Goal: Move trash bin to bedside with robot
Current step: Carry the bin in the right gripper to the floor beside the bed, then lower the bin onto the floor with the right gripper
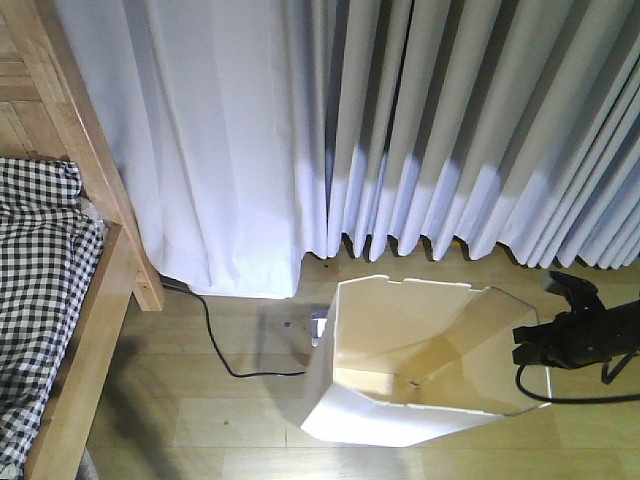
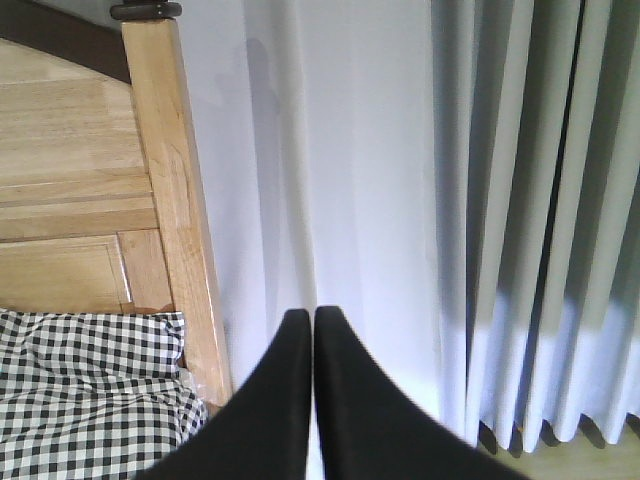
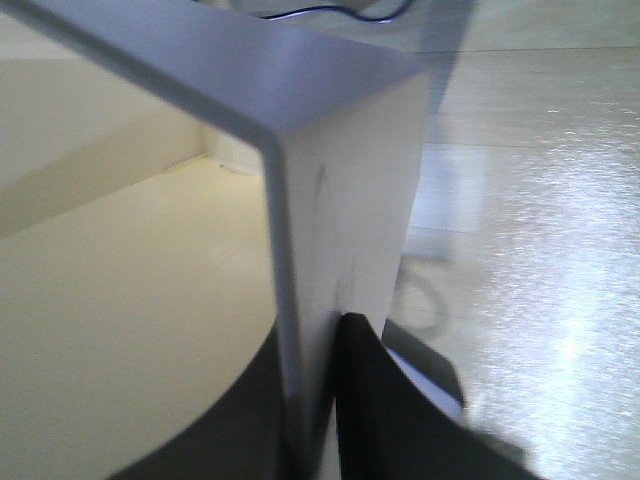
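Right fingers (image 3: 400,420) seemingly clamp trash bin (image 3: 345,190) rim.

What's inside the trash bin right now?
Only bare cream walls and floor show inside the trash bin, apart from a small dark bit at the bottom. One jaw of the right gripper and the near wall hide part of the bottom.

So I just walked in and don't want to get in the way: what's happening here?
The robot's right end effector is clamped on the rim of the white trash bin, one finger inside the wall and one outside. The bin stands on the wooden floor in front of the curtains, with a gap to the bed on the left. The left end effector is shut, holding nothing, and points toward the bedpost and curtains.
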